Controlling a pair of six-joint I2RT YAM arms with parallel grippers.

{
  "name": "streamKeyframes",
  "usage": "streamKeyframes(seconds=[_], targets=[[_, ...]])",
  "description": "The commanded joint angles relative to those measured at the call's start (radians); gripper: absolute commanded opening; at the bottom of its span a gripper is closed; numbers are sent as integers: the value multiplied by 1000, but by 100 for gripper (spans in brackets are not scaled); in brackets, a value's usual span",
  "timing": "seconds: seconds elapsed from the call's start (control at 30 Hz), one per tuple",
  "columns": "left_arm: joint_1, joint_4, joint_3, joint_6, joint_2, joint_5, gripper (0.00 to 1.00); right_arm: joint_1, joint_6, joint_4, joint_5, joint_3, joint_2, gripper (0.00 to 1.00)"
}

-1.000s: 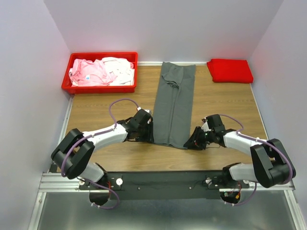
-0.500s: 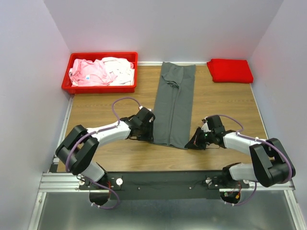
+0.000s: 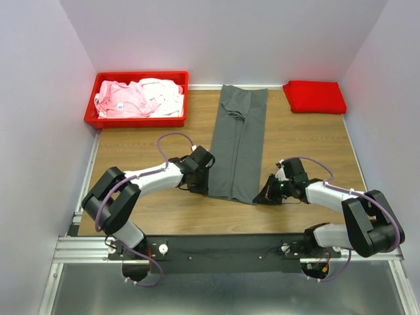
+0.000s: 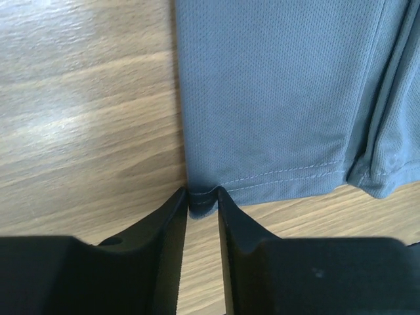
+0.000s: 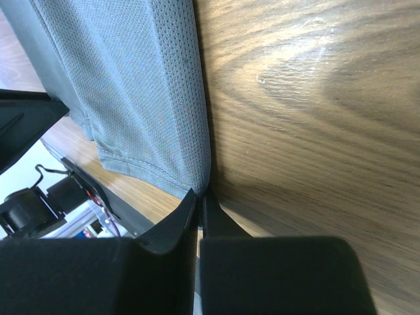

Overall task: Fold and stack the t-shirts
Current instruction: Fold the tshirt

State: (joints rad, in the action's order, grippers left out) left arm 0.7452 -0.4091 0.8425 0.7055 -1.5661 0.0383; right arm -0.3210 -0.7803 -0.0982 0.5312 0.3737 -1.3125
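Note:
The dark grey t-shirt [image 3: 237, 141] lies folded into a long strip down the middle of the table. My left gripper [image 3: 207, 186] is at its near left corner. In the left wrist view the gripper [image 4: 202, 200] has its jaws close together, with the hem corner of the shirt [image 4: 275, 98] bunched between the tips. My right gripper [image 3: 260, 198] is at the near right corner. In the right wrist view the gripper [image 5: 200, 197] is pinched shut on the folded edge of the shirt [image 5: 131, 92]. A bright red t-shirt [image 3: 314, 96] lies folded at the far right.
A red plastic bin [image 3: 135, 121] stands at the far left and holds a pale pink shirt [image 3: 121, 100] and a white one [image 3: 164, 92]. Walls close the table on the left, right and far sides. Bare wood shows on either side of the grey strip.
My left gripper has brought its jaws closer together at the shirt's near left corner. The right gripper and the shirt have stayed put.

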Motion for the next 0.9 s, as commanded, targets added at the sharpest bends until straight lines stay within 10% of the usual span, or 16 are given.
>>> streamKeyframes(seconds=[0.0,0.33,0.53,0.87], targets=[[22,-46,12,14,-57,-29,32,-7,56,-58,-112,-36,-7,10],[59,-88,9,37,-95,-80,0,-6,64,-61,-108,-38,7,10],[130,-171,-43,81,14,-107,0,-38,43,-132,-30,-71,73,7],[448,-255,-188,414,336,38,0,-214,-165,-595,-62,-65,622,7]])
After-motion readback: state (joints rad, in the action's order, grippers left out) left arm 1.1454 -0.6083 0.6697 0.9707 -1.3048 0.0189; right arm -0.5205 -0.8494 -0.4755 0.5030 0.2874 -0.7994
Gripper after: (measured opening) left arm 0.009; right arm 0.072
